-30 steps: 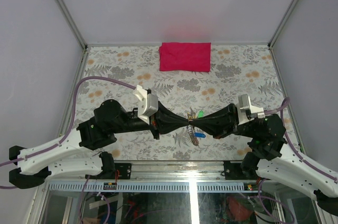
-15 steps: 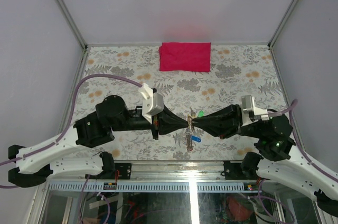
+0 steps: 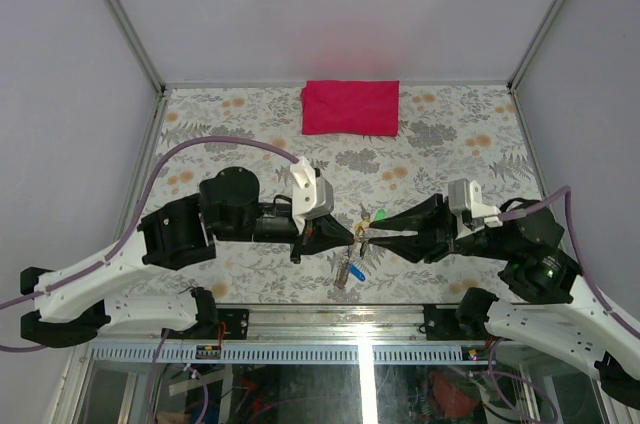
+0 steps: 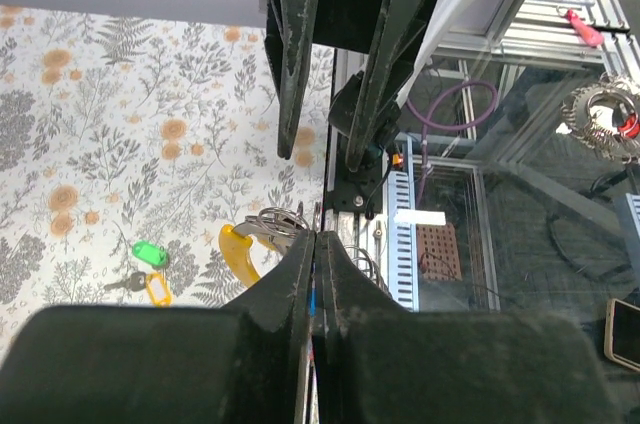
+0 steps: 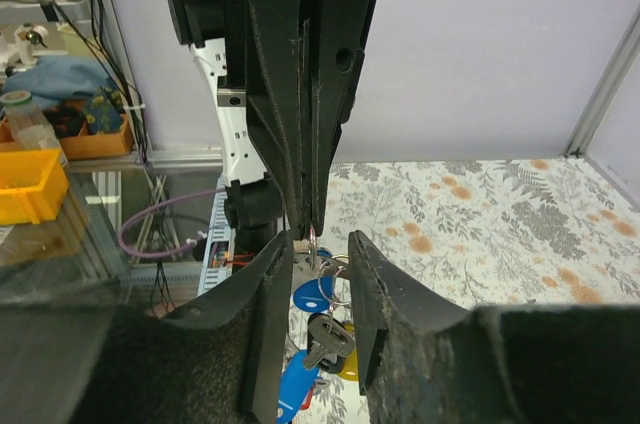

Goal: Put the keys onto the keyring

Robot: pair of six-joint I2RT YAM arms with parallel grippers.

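Observation:
My left gripper is shut on the thin wire keyring and holds it above the table near the front edge. A bunch of keys hangs below the ring, with blue tags, a dark-headed key and a yellow tag. My right gripper faces the left one tip to tip, open, its fingers on either side of the hanging bunch without gripping it. On the table beyond lie loose keys with a green tag and a yellow tag.
A folded red cloth lies at the back middle of the flowered table. Metal frame posts stand at the back corners. The table's front rail runs just below the hanging bunch.
The right gripper has opened and let go of the bunch. Both arms have shifted; the left gripper's tip still holds the ring, and the keys now hang lower left.

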